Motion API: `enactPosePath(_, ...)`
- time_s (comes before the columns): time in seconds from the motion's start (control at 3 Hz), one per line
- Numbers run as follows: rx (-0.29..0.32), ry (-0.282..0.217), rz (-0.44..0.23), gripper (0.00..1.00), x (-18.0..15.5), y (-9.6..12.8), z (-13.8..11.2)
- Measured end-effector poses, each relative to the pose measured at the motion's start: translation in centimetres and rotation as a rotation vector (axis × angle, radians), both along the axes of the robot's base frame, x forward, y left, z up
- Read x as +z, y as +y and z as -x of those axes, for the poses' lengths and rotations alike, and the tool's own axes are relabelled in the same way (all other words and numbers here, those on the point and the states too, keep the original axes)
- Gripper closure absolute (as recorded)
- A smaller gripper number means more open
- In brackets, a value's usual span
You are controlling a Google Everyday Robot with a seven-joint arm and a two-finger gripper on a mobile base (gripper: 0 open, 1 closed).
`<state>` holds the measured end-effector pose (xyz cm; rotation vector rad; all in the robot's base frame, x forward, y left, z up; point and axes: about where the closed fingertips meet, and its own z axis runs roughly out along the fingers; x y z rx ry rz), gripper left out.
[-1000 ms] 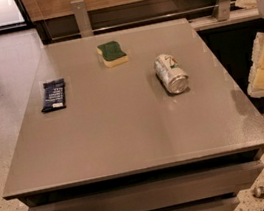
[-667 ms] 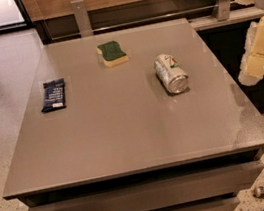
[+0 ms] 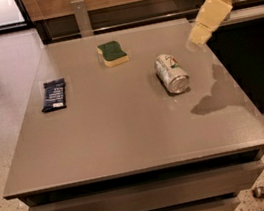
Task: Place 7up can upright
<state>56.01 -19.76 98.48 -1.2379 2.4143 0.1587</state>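
Camera view: pincer (image 3: pixel 200 35) by table (image 3: pixel 127 134) rt edge, 7up can (image 3: pixel 171 73) sideways.

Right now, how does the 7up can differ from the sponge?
The 7up can is silvery metal and round; the sponge is a yellow block with a green top. The can lies tipped on its side, while the sponge sits flat. The can is nearer the pincer, which hovers above the table's right edge; the sponge lies farther left. Both rest on the grey table.
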Motion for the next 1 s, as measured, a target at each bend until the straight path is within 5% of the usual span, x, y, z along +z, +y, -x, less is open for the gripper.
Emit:
enactPosePath(0.67, -0.339, 0.171, -0.126, 0.0, -6.1, 1.5, -5.3)
enactPosePath(1.0, -0.434, 0.242, -0.127, 0.0, -8.3, 2.0, -6.4)
